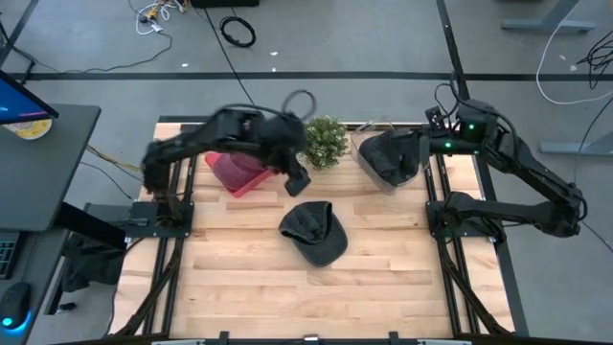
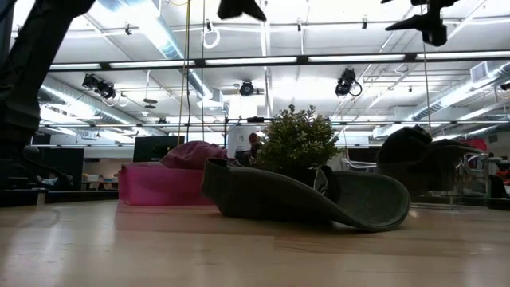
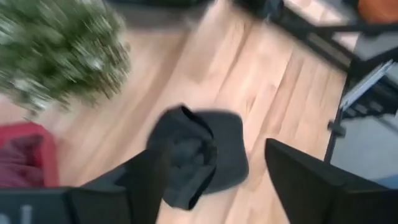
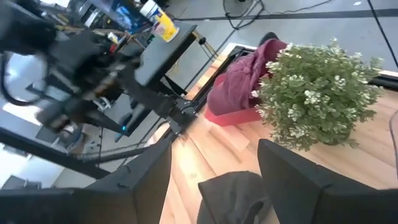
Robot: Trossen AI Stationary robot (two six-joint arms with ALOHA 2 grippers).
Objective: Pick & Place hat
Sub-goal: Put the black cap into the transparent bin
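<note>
A dark grey cap point(image 1: 314, 232) lies on the wooden table near its middle. In the low view the cap point(image 2: 303, 199) rests on its crown with the brim toward the right. My left gripper point(image 1: 297, 180) hangs open in the air just beyond the cap's far-left side. In its wrist view the open fingers point(image 3: 214, 152) frame the cap point(image 3: 193, 155) from above without touching it. My right gripper point(image 1: 423, 149) is open point(image 4: 214, 149) over a clear bin point(image 1: 369, 165) at the far right. That bin holds another dark cap point(image 1: 395, 155).
A small potted plant point(image 1: 326, 141) stands at the far edge behind the cap. Left of it, a pink bin point(image 1: 251, 182) holds a maroon cap point(image 1: 230, 165). Bare wood stretches toward the near edge point(image 1: 306, 307). A desk with a monitor point(image 1: 19, 110) sits left of the table.
</note>
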